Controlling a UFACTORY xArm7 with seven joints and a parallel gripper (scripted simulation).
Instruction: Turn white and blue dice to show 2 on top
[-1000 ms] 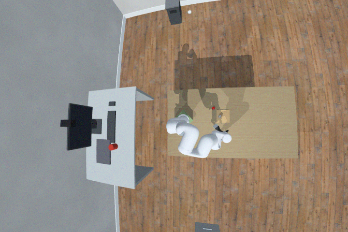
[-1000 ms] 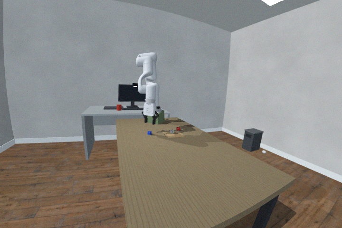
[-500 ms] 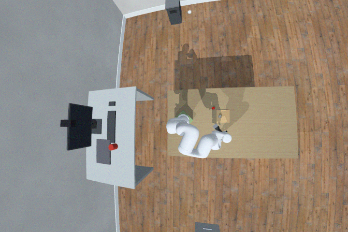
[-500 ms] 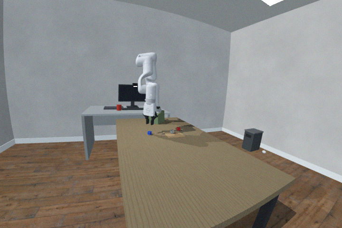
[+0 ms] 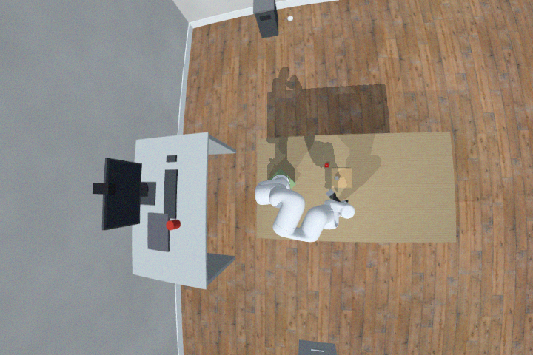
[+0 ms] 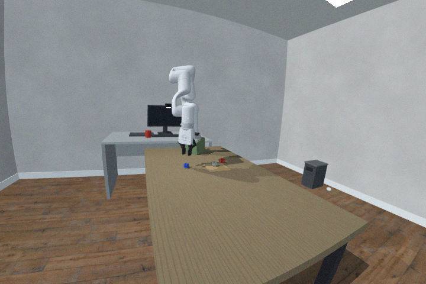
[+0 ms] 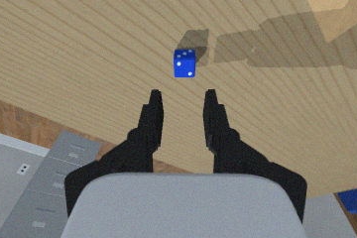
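Plainly, the largest risk lies with the arm (image 5: pixel 292 209) (image 6: pixel 187 113): if it is swung low across the desk (image 5: pixel 406 188) (image 6: pixel 220 214) (image 7: pixel 62 64), the white die or the red die could be struck by a link or a finger.

2. The mat (image 5: pixel 346 180) (image 6: pixel 222 168) (image 7: pixel 330 17) could be dragged or folded if it is pressed by fingertips brought down too far.

3. The gripper (image 5: pixel 337 197) (image 6: pixel 186 154) (image 7: pixel 182 101) is partly open, with nothing held, above the desk. If it is lowered off centre, the blue die (image 6: pixel 186 165) (image 7: pixel 184 63) could be pushed or tipped onto a wrong face; it lies off the mat, on the desk, so both a turn and a carry seem needed.

4. The white die (image 5: pixel 336 177) (image 6: pixel 214 163) rests on the mat, and could be knocked when the blue die is set down too close. By the same cause the red die (image 5: pixel 326 165) (image 6: pixel 222 160), just beside the mat, could be rolled.

5. Hidden or cut off: in the top view the blue die cannot be seen, and in the wrist view only a corner of the mat is shown.

6. Smallest, the pips: two are seen on one blue face and three on another, but the upper face is not judged with certainty; white and red pips are too small to be read.
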